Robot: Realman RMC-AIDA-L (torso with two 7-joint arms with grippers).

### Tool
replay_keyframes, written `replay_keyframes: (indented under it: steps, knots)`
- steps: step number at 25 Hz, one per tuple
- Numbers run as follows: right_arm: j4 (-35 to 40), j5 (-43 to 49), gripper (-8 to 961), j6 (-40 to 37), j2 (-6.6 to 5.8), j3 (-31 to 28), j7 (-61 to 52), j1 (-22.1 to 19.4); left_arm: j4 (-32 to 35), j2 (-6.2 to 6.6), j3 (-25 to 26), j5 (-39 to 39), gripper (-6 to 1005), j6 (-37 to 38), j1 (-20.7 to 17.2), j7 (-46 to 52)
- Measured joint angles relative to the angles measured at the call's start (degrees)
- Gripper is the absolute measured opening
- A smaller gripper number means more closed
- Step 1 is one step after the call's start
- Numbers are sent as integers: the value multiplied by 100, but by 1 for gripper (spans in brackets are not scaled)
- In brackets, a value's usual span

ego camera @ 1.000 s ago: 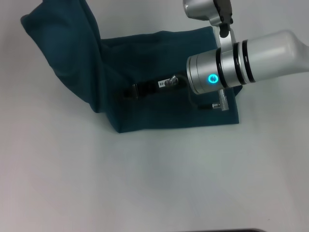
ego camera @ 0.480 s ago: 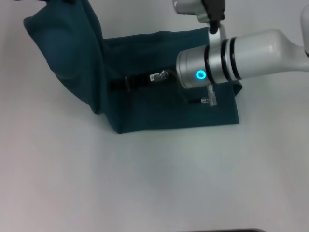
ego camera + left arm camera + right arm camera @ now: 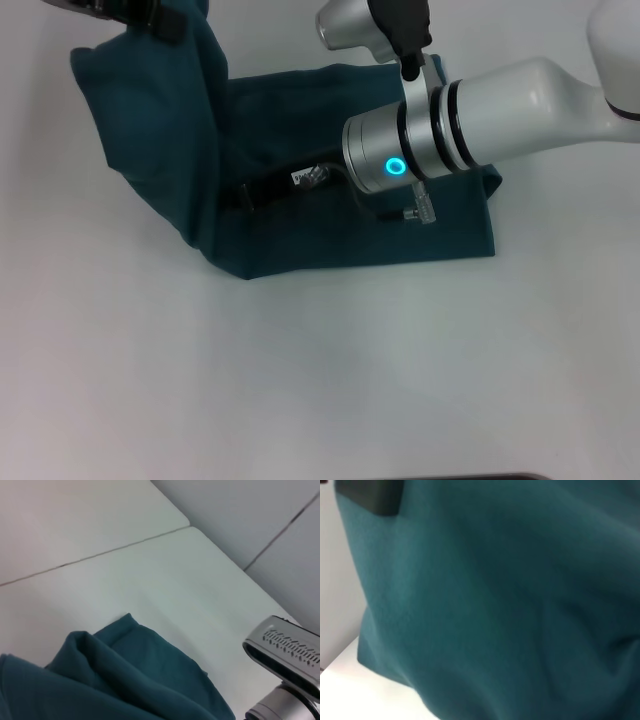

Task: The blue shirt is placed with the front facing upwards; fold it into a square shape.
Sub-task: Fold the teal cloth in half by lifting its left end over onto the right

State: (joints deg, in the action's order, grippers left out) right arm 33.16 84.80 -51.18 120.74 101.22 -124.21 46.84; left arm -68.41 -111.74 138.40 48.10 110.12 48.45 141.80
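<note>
1. Blue shirt (image 3: 340, 225) spread over the white desk (image 3: 320, 380), filling the centre and the 10-to-12 o'clock stretch of the head view.
2. Flat, already-folded portion lying as a rough rectangle, lower edge straight, one corner toward 4 o'clock.
3. Side of the cloth toward 10 o'clock raised off the desk as a tall hanging fold, held up at its top by the left pincer (image 3: 135, 12) at the upper edge near 11 o'clock.
4. Left pincer mostly cut off by the frame edge; dark parts pressed against the lifted cloth, clamped on it.
5. Right arm (image 3: 470, 120) reaching in from 2 o'clock across the flat portion, blue ring lamp lit on the wrist.
6. Right pincer (image 3: 265, 190) low over the cloth beside the base of the raised fold; fingers dark against dark fabric, so cannot tell whether spread or pressed together.
7. Right wrist view filled almost wholly with teal cloth (image 3: 495, 605).
8. Left wrist view: bunched shirt edge (image 3: 115, 680) on the pale desk (image 3: 150, 580).
</note>
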Motion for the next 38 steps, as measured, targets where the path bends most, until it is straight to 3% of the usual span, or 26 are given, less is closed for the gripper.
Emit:
replay_keyframes:
  steps: [6,11,16,20,24,31,38]
  knots:
    - [122,4,20,-210,-47,-19,-35,-115,11,3,32,-1,68,-64,19,45]
    - [719,172,21,-1113,-203,-577,350,-798,0,30,65,-9,70,-219,22,201]
    - [796,480,21,-2248,-422,-1839,1100,-1513,-6,31,65,-8,71,-318,142,319]
    - [831,1387,22,-2769,-609,-2868,1190,-2104,-22,-2,36,-2,73,-297,296,356]
    - [835,2188,22,-3097,-673,-3906,1189,-2598,-19,-46,-116,53,74,-285,431,360]
    - [803,2812,23,-3399,-655,-4821,1311,-3002,-52,-341,-670,59,77,-552,664,489]
    - [782,2956,24,-3513,-626,-4968,1356,-2972,48,-661,-1470,-38,79,-1232,919,658]
